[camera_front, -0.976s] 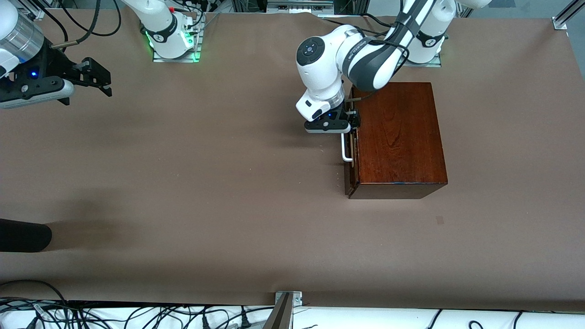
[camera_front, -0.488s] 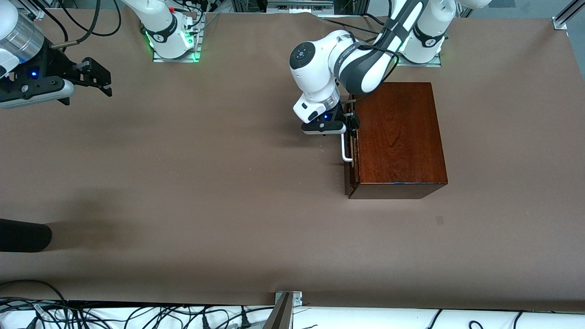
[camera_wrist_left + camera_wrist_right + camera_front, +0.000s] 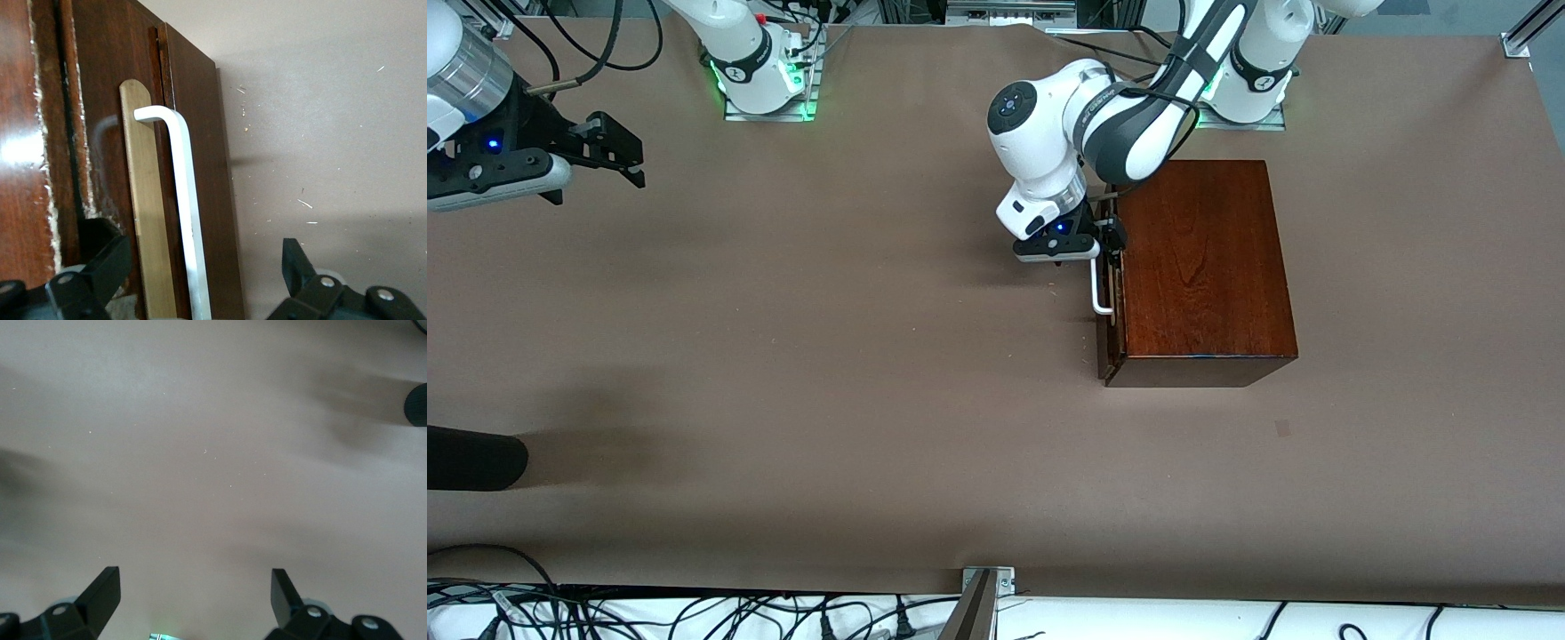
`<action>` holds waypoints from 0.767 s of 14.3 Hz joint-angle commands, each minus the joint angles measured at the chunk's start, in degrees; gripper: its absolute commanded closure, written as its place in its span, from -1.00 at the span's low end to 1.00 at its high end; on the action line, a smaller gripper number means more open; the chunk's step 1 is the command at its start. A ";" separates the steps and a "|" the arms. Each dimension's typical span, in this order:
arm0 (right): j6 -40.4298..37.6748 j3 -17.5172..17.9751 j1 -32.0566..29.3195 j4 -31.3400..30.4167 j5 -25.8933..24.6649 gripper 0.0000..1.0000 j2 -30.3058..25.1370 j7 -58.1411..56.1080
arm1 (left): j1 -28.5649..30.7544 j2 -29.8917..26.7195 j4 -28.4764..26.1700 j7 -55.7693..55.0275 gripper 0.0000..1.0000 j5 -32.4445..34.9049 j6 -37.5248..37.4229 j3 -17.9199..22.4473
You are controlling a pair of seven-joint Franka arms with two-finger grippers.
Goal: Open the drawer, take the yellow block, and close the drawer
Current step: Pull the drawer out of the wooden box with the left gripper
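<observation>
The dark reddish-brown wooden box (image 3: 1205, 267) stands toward the left arm's end of the table. Its drawer (image 3: 1111, 302) faces the right arm's end and looks shut, with the white bar handle (image 3: 1100, 292) on its front. My left gripper (image 3: 1110, 238) is at the handle's end farther from the front camera. In the left wrist view my left gripper (image 3: 198, 257) is open, with the handle (image 3: 187, 213) between the two fingers and untouched. My right gripper (image 3: 609, 153) is open and empty and waits over the table at the right arm's end (image 3: 193, 583). The yellow block is hidden.
A black rounded object (image 3: 471, 458) lies at the table's edge at the right arm's end and also shows in the right wrist view (image 3: 417, 403). Cables (image 3: 694, 613) run along the table edge nearest the front camera. The brown table cover (image 3: 827, 356) spreads between the box and the right arm.
My left arm's wrist and elbow have shifted a little toward the right arm's end, with the gripper staying at the handle. The drawer and the right arm have not visibly moved.
</observation>
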 commanded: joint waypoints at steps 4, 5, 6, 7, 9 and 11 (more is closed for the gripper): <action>-0.15 0.15 0.07 0.68 -0.47 -1.00 -0.03 0.72 | -1.59 1.73 1.93 -1.79 -1.00 0.86 -0.90 0.21; -0.15 0.15 0.07 0.68 -0.47 -1.00 -0.03 0.72 | -1.51 1.82 1.93 -1.70 -1.00 0.95 -0.90 0.21; -0.15 0.24 0.07 0.68 -0.38 -1.00 -0.03 0.72 | -1.51 1.82 1.84 -1.70 -1.00 0.95 -0.90 0.21; -0.15 0.24 0.16 0.68 -0.21 -1.00 -0.03 0.72 | -1.42 1.82 1.84 -1.61 -1.00 0.95 -0.90 0.21; 0.29 0.50 0.33 0.77 0.06 -1.00 -0.03 0.72 | -1.33 2.08 1.76 -1.53 -1.00 1.04 -0.90 0.29; 0.29 0.94 1.03 0.77 -0.21 -1.00 -0.03 0.72 | -1.42 2.78 1.67 -1.70 -1.00 1.04 -0.82 0.29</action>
